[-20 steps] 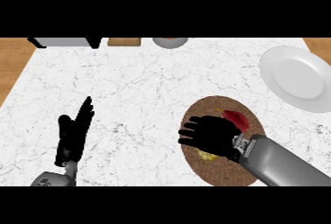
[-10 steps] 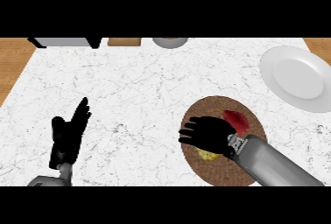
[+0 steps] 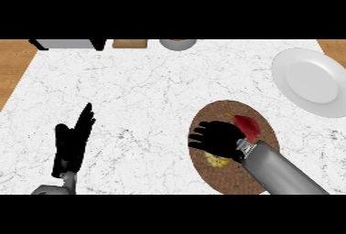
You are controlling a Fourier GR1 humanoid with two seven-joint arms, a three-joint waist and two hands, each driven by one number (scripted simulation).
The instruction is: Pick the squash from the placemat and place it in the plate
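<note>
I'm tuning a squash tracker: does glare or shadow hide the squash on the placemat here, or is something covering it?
Head view: the light is even, with no glare on the plate and no heavy shadow on the placemat. The right robot hand covers most of the squash, so only a yellow patch shows below the hand.

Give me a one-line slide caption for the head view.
Right hand covers the yellow squash on the brown placemat; white plate at upper right, left hand resting open lower left.
</note>
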